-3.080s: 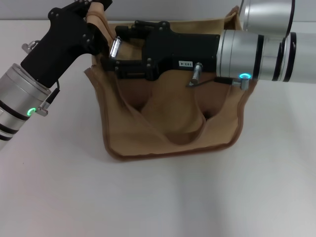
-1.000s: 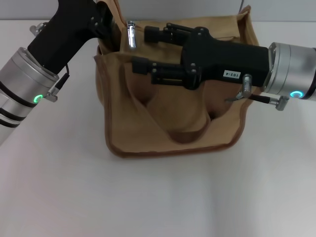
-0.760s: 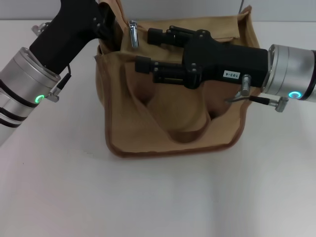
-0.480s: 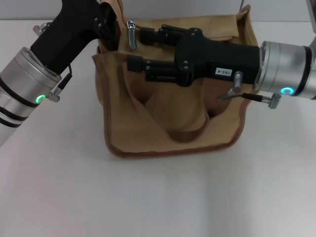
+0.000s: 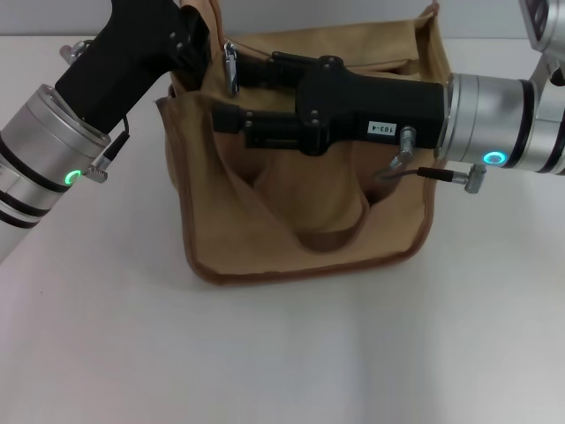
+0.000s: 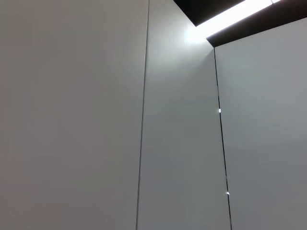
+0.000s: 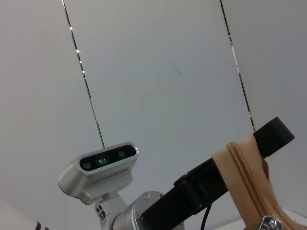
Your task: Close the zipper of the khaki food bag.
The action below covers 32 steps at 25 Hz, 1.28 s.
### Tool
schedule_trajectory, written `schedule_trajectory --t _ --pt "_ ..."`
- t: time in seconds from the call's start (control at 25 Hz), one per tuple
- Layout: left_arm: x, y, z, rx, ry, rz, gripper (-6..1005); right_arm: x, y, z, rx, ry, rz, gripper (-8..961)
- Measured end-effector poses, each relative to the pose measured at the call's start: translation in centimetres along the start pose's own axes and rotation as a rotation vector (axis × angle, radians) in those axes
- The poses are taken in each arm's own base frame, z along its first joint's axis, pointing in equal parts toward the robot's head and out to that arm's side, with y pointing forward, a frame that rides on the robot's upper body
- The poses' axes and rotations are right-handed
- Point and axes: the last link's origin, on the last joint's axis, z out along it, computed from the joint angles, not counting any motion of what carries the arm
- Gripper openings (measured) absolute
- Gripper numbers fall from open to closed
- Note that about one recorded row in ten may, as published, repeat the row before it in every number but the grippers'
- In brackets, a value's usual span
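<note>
The khaki food bag [image 5: 231,231] stands on the white table with its looped handles [image 5: 328,231] drooping down the front. My left gripper [image 5: 196,40] is shut on the bag's upper left end and holds it up; the right wrist view shows its black fingers [image 7: 271,136] clamping the tan fabric. The zipper [image 7: 247,178] runs up that held end. Its silver pull tab [image 5: 231,69] stands upright near the left corner. My right gripper [image 5: 228,93] lies across the bag's top, open, with its upper fingertip beside the tab. The gripper body hides most of the zip line.
The white table [image 5: 265,353] spreads in front of the bag and to both sides. The left arm's silver wrist camera [image 7: 100,171] shows in the right wrist view. The left wrist view holds only grey wall panels and a light strip.
Over the last second my right gripper slid left along the bag's top, bringing its fingertips up to the pull tab. The bag shifted slightly left. My left gripper kept its hold.
</note>
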Motion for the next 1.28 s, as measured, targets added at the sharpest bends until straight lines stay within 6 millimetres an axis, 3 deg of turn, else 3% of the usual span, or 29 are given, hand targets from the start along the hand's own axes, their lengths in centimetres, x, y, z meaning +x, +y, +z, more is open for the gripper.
schedule_trajectory --t 0.6,1.28 --pt "0.0 0.0 0.0 0.001 0.001 0.006 6 -0.1 0.2 1.1 -0.036 0.003 0.019 771" --pt "-0.1 0.1 -0.1 0.006 0.001 -0.002 7 0.4 -0.1 0.9 -0.017 0.008 0.053 771"
